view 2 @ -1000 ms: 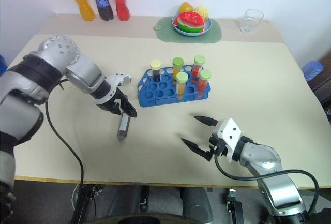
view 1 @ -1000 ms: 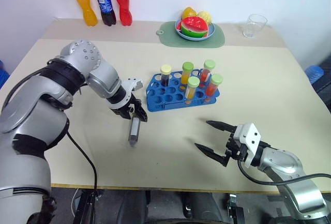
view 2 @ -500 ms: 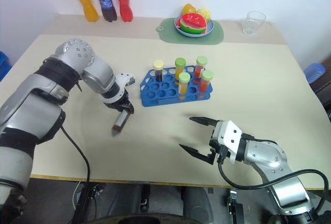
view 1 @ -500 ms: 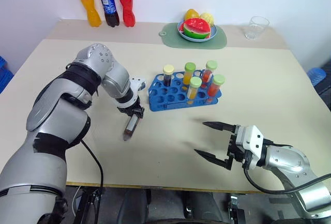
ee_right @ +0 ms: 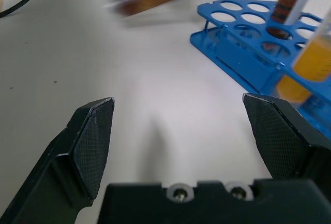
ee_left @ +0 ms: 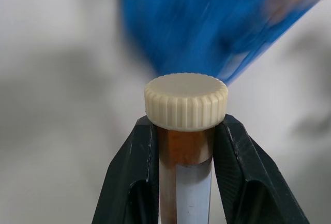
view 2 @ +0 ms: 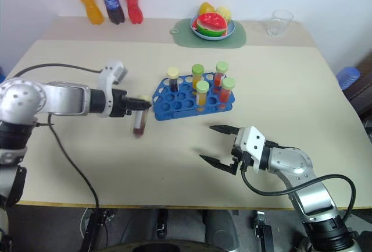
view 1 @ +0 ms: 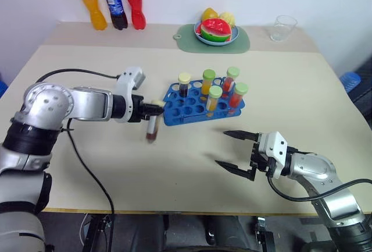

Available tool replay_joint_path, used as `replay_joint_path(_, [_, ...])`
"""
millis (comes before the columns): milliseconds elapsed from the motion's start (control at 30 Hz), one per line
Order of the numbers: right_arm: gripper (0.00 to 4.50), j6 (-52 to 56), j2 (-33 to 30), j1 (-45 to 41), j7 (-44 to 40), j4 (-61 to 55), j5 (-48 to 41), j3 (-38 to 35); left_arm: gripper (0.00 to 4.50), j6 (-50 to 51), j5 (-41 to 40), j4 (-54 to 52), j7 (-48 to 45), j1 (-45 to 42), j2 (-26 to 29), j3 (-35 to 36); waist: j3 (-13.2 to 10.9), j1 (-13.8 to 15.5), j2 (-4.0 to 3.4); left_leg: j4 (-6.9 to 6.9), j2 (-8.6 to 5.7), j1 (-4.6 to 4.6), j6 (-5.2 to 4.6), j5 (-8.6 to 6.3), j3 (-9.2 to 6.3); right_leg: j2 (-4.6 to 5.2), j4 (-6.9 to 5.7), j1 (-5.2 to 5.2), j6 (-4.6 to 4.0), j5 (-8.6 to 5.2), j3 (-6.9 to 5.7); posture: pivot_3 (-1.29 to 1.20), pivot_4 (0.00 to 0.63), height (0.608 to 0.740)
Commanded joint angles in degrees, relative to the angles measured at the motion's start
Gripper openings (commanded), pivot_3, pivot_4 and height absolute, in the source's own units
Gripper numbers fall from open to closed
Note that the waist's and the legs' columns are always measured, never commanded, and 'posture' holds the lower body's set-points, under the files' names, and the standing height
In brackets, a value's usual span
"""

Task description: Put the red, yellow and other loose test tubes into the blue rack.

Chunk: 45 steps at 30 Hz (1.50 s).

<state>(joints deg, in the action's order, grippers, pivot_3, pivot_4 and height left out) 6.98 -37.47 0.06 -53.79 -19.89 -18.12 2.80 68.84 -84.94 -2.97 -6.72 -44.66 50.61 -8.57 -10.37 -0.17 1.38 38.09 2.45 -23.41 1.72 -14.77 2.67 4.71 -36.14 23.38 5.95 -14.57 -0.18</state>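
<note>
Left gripper (view 1: pixel 156 109): the two black fingers (ee_left: pixel 135 172) are clamped just below the ribbed cream cap of a test tube (view 1: pixel 153 125), a clear cylinder holding dark brown liquid. The tube hangs clearly tilted, cap uppermost, lifted off the table (view 1: pixel 87 164), just left of the blue rack (view 1: pixel 189 111). The left arm reaches in from the left, its forearm roughly level and pointing right toward the rack's near-left corner.

Right gripper (view 1: pixel 232 150): the jaws are spread wide with nothing between them; the tapered black fingertips (ee_right: pixel 93 133) have a fine cross-hatched texture. The gripper hovers low over the near right part of the table, pointing left, well apart from the rack.

The blue rack is a glossy plastic rectangle pierced by rows of round holes, standing at mid-table. It holds five capped tubes upright: one cream-capped with dark liquid, and four green-capped with orange or red liquid. The table is a smooth, matte beige surface.
</note>
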Motion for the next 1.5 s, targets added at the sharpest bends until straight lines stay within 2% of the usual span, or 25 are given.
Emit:
replay_joint_path(33, [4.41,-1.55,0.73,-1.06,0.24,0.01,0.28,0.04,0.87,-10.83,9.08,-7.61,-23.67,3.97,0.0,4.83,0.01,0.21,-0.02,0.0,-0.01,0.0,-0.01,-0.01,0.03,0.0,0.02,0.0,-0.01,-0.01,0.0,0.0,0.15,0.74])
replay_joint_path(100, [4.41,-1.82,0.86,-1.25,0.46,0.37,0.52,-0.07,0.87,-15.87,13.67,-7.49,-28.44,5.02,-2.32,6.06,0.01,0.67,-0.03,0.0,-0.01,0.01,-0.31,-0.18,0.05,0.0,0.03,-0.01,-0.02,-0.01,0.01,0.0,0.15,0.74])
replay_joint_path(167, [4.41,-2.17,1.02,-1.25,1.11,0.57,0.99,-0.34,0.87,-23.59,17.83,-6.6,-31.63,6.06,-7.48,8.32,0.02,1.06,-0.04,0.02,-0.01,0.02,-0.36,-0.21,0.05,0.0,0.04,-0.03,-0.02,-0.01,0.01,0.0,0.15,0.74])
replay_joint_path(233, [4.41,-2.45,1.19,-1.06,1.89,0.55,1.29,-0.77,0.87,-31.85,26.62,-6.43,-35.73,6.43,-10.27,6.66,0.02,1.03,-0.02,0.04,-0.01,-0.01,-0.38,-0.22,0.03,0.0,0.04,-0.04,-0.02,0.0,0.01,0.0,0.15,0.74])
replay_joint_path(333, [4.41,-2.86,1.4,-0.62,3.14,0.38,1.69,-1.19,0.87,-40.66,34.39,-2.57,-42.37,5.27,-14.88,5.0,0.04,0.91,-0.05,0.05,-0.02,-0.01,-0.43,-0.24,0.05,-0.01,0.05,-0.04,0.0,0.0,0.03,0.0,0.15,0.74])
replay_joint_path(500, [4.41,-3.48,1.99,0.16,5.4,0.04,2.73,-1.0,0.87,-48.19,44.56,4.23,-48.56,4.31,-20.43,1.83,0.03,0.82,-0.04,0.06,-0.01,0.0,-0.46,-0.25,0.05,-0.04,0.05,-0.04,0.02,0.01,0.03,0.0,0.15,0.74])
replay_joint_path(633, [4.41,-3.55,2.44,0.65,6.91,-0.3,3.22,-1.24,0.87,-53.46,50.55,8.8,-51.16,4.97,-23.37,0.78,0.03,0.81,-0.04,0.06,-0.01,0.0,-0.49,-0.27,0.04,-0.04,0.03,-0.02,0.15,0.07,0.03,0.0,0.15,0.74])
replay_joint_path(700, [4.41,-3.49,2.7,0.81,7.37,-0.37,3.24,-1.4,0.87,-54.63,52.17,11.4,-50.89,4.81,-25.17,1.37,0.04,0.86,-0.05,0.06,0.0,0.0,-0.5,-0.27,0.04,-0.04,0.02,-0.02,0.18,0.09,0.03,0.0,0.15,0.74])
replay_joint_path(800, [4.41,-3.47,2.96,1.35,8.09,-0.71,3.46,-1.31,0.87,-61.5,57.88,18.44,-48.86,5.02,-28.52,1.33,0.03,0.89,-0.04,0.07,0.0,0.0,-0.51,-0.28,0.03,-0.04,0.03,-0.03,0.2,0.1,0.03,0.0,0.15,0.74])
replay_joint_path(1133, [4.41,-3.12,2.45,0.88,8.4,-0.6,3.08,-1.51,0.87,-69.28,64.24,26.83,-48.37,4.49,-33.12,1.79,0.07,0.88,-0.04,0.08,0.0,0.03,-0.53,-0.29,0.02,-0.05,0.01,-0.07,0.21,0.11,0.03,0.0,0.15,0.74])
replay_joint_path(1500, [4.41,-2.98,2.18,0.78,8.28,-0.49,2.88,-1.95,0.87,-66.53,63.18,23.35,-53.09,7.69,-34.42,1.96,0.1,0.88,-0.05,0.08,0.01,0.06,-0.54,-0.3,0.01,-0.05,0.01,-0.12,0.22,0.11,0.03,0.0,0.15,0.74])
